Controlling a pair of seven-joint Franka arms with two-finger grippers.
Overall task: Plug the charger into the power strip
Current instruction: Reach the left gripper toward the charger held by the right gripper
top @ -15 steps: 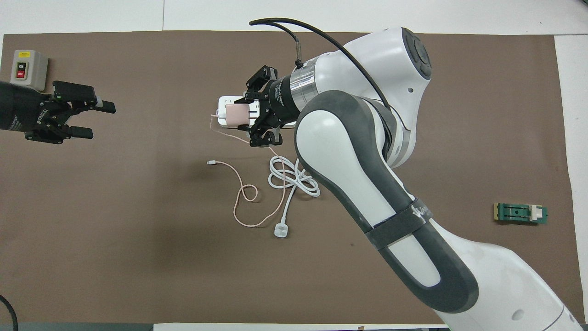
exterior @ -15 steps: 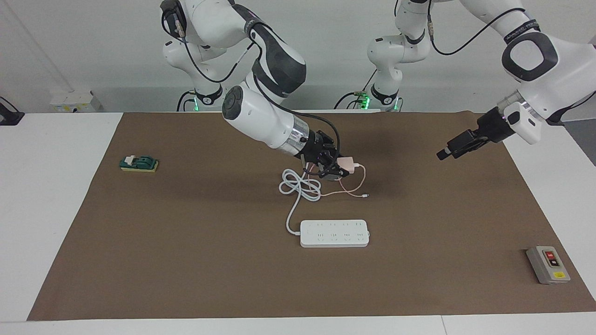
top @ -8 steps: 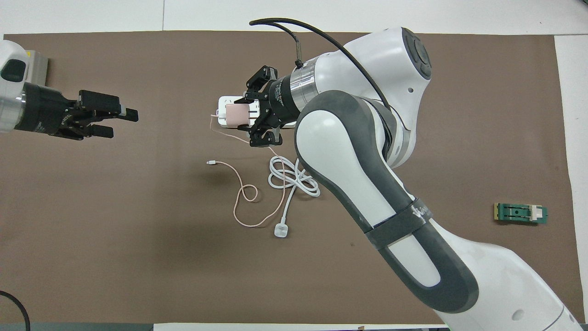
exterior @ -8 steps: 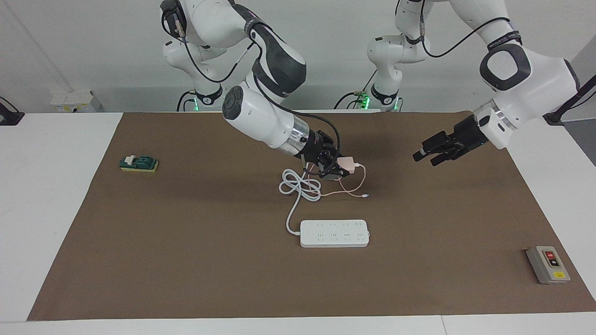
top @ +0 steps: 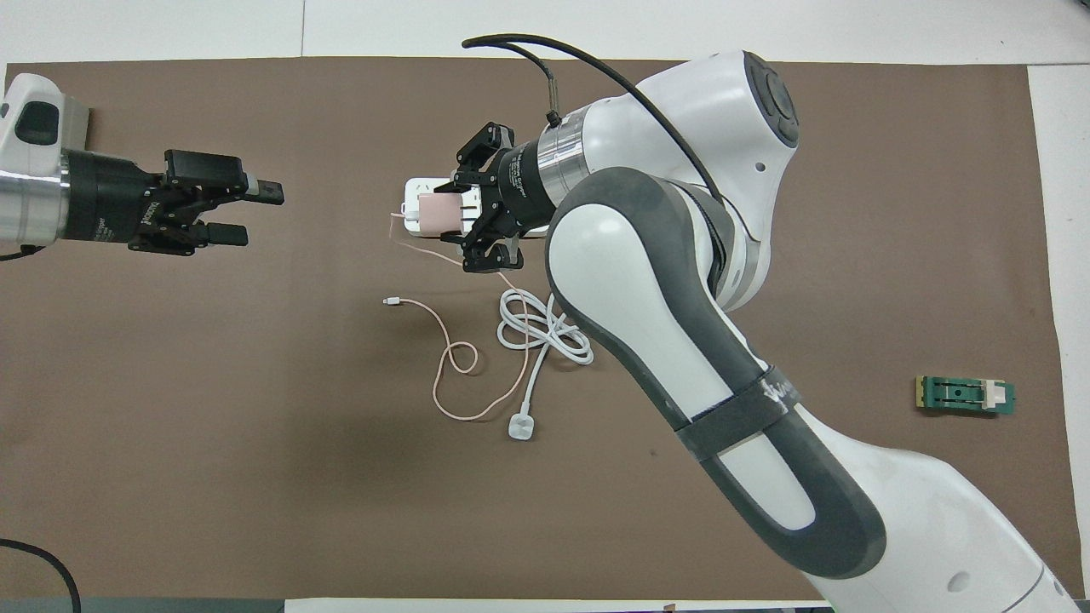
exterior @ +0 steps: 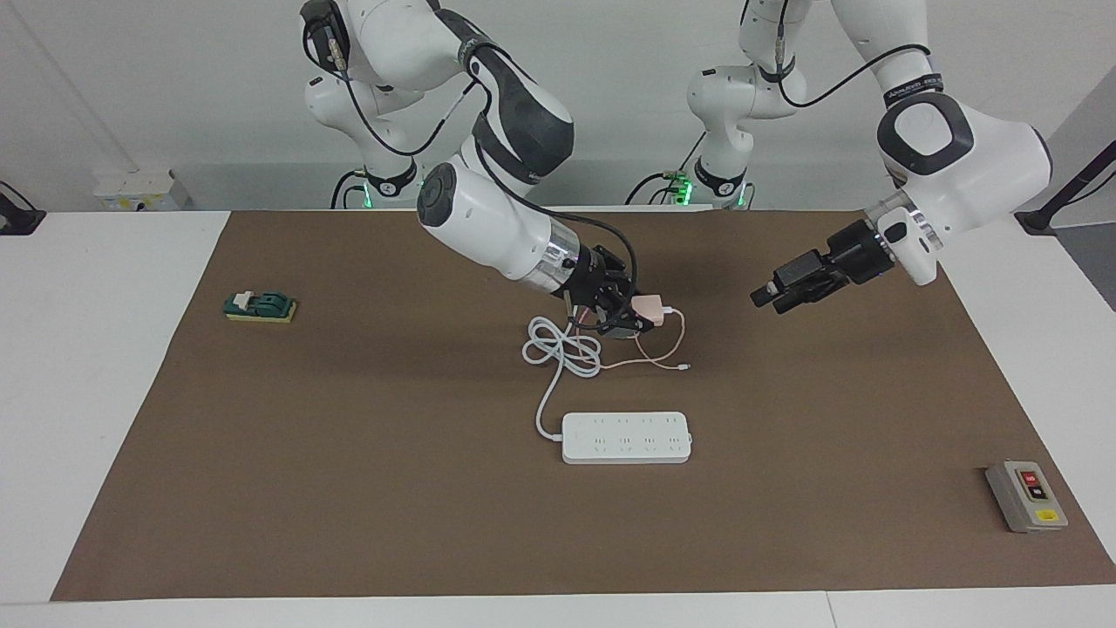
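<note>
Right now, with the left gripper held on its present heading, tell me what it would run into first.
Likely the charger, held up in the right gripper. The open left gripper points across the mat toward it at a similar height, with nothing in between. Depth is uncertain, so it might pass just beside it.

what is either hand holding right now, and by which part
The right hand is shut on the charger, gripping the pale-pink cube body by its sides, cable trailing to the mat. The left hand is open and holds nothing.
</note>
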